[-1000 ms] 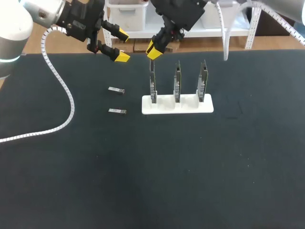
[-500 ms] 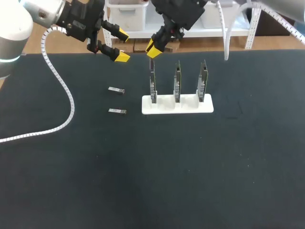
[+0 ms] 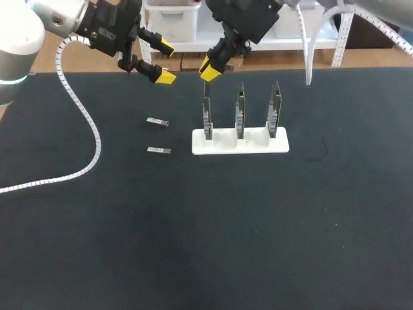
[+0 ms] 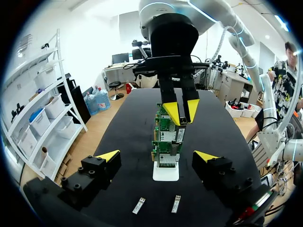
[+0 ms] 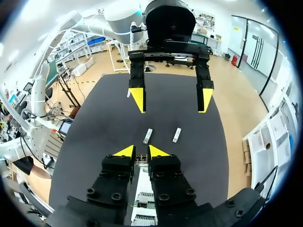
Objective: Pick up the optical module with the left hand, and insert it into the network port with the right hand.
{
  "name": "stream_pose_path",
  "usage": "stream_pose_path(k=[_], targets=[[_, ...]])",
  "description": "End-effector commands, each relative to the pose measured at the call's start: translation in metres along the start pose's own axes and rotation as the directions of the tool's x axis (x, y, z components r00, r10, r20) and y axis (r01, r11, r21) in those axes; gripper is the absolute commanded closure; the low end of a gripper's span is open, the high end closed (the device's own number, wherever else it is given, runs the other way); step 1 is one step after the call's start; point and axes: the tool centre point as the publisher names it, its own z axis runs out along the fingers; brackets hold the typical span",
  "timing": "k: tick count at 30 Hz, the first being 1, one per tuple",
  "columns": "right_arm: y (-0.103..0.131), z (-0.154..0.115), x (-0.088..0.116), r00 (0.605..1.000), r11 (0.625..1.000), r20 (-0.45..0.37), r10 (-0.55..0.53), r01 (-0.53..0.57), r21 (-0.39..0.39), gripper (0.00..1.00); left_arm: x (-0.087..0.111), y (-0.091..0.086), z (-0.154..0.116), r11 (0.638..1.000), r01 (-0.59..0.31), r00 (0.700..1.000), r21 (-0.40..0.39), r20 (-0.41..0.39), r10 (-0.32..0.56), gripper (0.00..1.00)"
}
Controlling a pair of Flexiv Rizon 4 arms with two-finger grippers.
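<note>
The left gripper hung above the far left part of the counter, its fingers spread wide and holding nothing. This posture appeared to keep it out of the way while leaving it ready for another pick.

Just beside and nearer than it, two loose optical modules lay flat on the counter, one behind the other, apart from each other and a short way left of the stand. Each was a small, slim, silver-grey metal bar with a darker end. Lying flat and unobstructed, they looked easy to take from above.

Further right, the right gripper hung directly over the left card. Its fingers were drawn narrow on a small grey metal piece, judged to be the held optical module. Only its end showed between the yellow tips, so its full shape could not be made out. The position over the card's top edge suggested alignment for insertion into the network port. Whether the module had yet met the port could not be determined.

The white stand held three green cards upright in a row, edge-on, so that their ports faced upward for a vertical approach. The middle card and the right card stood untouched.
</note>
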Motion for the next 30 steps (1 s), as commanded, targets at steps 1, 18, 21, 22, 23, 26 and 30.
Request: stream_pose_path(k=[1,18,21,22,23,26,30], targets=[[0.0029,0.0013,0.0014,1.0,1.0,-0.011,-0.002,0.002,0.01,1.0,-0.0015,0.0007,-0.0005,1.0,0.003,1.0,0.003,-0.007,-0.003,0.0],[-0.0018,-0.0008,-0.0038,0.999,1.0,-0.024,-0.021,0.021,0.016,1.0,-0.0015,0.0007,-0.0005,1.0,0.003,1.0,0.003,-0.007,-0.003,0.0],[-0.001,0.0008,-0.0023,1.0,1.0,-0.022,-0.015,0.015,0.015,1.0,-0.0015,0.0007,-0.0005,1.0,0.003,1.0,0.003,-0.007,-0.003,0.0],[-0.0006,0.0019,-0.0019,1.0,1.0,-0.021,-0.013,0.013,0.013,1.0,-0.0015,0.0007,-0.0005,1.0,0.003,1.0,0.003,-0.007,-0.003,0.0],[-0.0004,0.0027,-0.0015,1.0,1.0,-0.019,-0.011,0.011,0.011,1.0,-0.0015,0.0007,-0.0005,1.0,0.003,1.0,0.003,-0.007,-0.003,0.0],[-0.0005,0.0051,0.0007,1.0,1.0,-0.013,-0.006,0.006,0.008,1.0,-0.0015,0.0007,-0.0005,1.0,0.003,1.0,0.003,-0.007,-0.003,0.0],[-0.0008,0.0053,0.0021,1.0,1.0,-0.006,-0.002,0.002,0.011,1.0,-0.0015,0.0007,-0.0005,1.0,0.003,1.0,0.003,-0.007,-0.003,0.0]])
